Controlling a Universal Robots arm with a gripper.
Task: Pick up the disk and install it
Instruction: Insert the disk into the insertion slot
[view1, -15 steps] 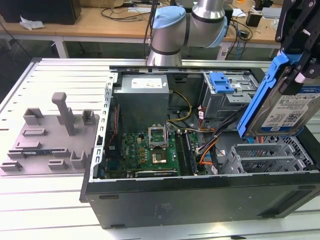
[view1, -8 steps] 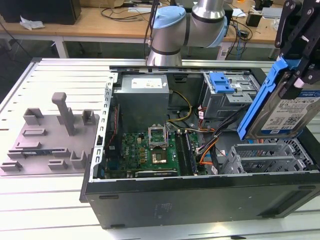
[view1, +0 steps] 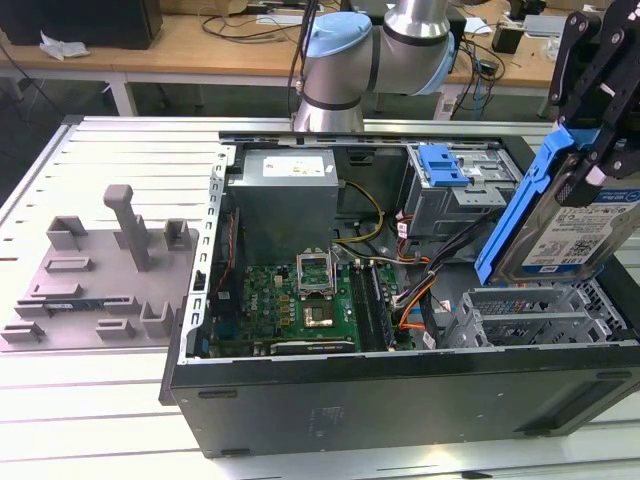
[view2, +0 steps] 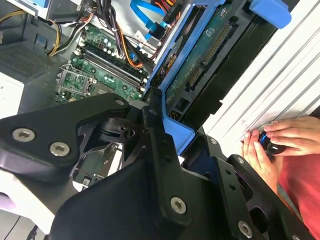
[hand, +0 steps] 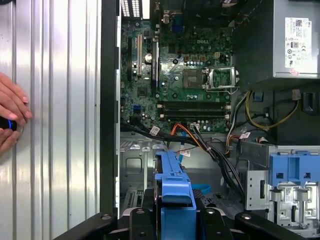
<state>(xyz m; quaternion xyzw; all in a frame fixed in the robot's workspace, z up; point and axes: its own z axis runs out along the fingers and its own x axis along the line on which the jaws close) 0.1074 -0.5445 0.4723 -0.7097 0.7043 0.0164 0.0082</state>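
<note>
One disk, silver with a blue frame, hangs tilted in the air. The gripper has it by the upper end, jaws clenched on it. It sits over the drive cage at the near corner of the open computer case, on the exterior view's right, seemingly clear of the cage. In the second wrist view its bare circuit board is exposed.

Judgement: stiff, dense and heavy for its size. The smooth metal faces are likely slippery, and it is shock-sensitive. The best hold is across the frame's side rails, off the board and label.

A person's hand rests on the ribbed table beside the case.
</note>
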